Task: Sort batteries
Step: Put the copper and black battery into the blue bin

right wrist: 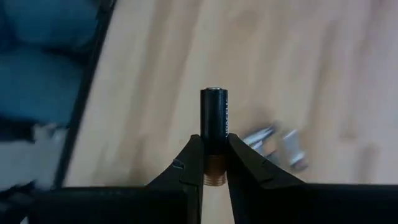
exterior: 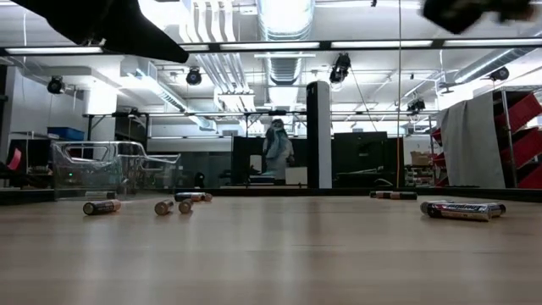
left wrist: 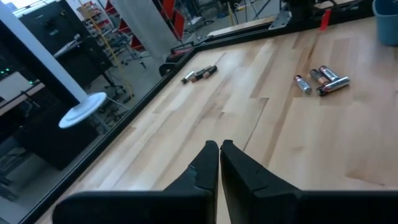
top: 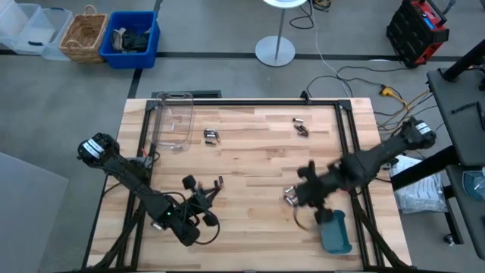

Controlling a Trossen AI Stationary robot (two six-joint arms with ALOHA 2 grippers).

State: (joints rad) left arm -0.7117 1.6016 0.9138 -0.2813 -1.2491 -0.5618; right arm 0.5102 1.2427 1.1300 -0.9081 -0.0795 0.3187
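Batteries lie in small groups on the wooden table: one group near the clear box, one at the far right, one by the teal tray. My right gripper hovers over that last group, next to the teal tray, shut on a black battery with a coppery end. My left gripper is shut and holds nothing, above the table's near left part. The clear plastic box stands at the far left. My right gripper pinches the battery between its two fingers at the coppery end. The battery lies along the fingers, its black body sticking out past the fingertips. It is lifted clear of the table, pointing down toward the wood.
The low view shows batteries lying on their sides across the table and the clear box at the back left. A black metal frame runs along the table's edges. Bare wood lies in the middle.
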